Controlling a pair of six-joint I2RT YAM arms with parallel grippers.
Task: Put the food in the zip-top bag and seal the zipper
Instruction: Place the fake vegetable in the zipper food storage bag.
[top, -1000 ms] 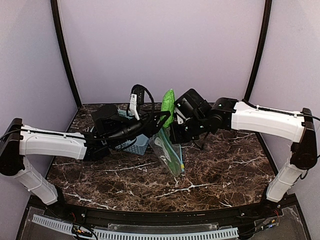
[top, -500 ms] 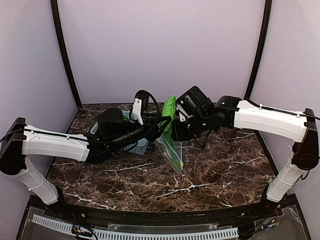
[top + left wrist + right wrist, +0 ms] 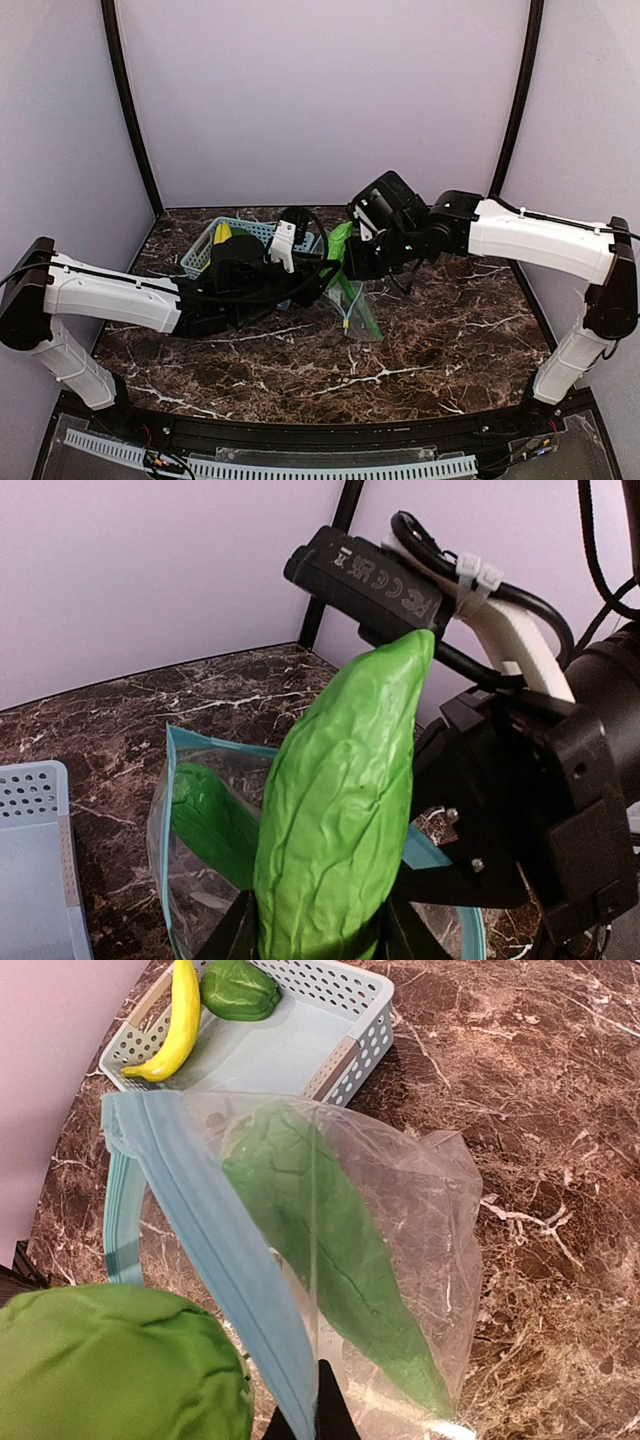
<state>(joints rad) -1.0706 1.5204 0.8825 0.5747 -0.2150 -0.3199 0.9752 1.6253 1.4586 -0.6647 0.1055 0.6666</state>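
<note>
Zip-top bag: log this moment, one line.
left claw: cucumber at bag mouth | right claw: pinching bag rim | bagged: other cucumber | basket: banana, pepper

Left fingers (image 3: 232, 937) grip half-spread while right fingers (image 3: 320, 1408) pinch tightly shut.

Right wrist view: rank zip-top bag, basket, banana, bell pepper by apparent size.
1. zip-top bag, closest to the lens, so it looks bigger
2. basket, cropped at the top edge
3. banana
4. bell pepper
</note>
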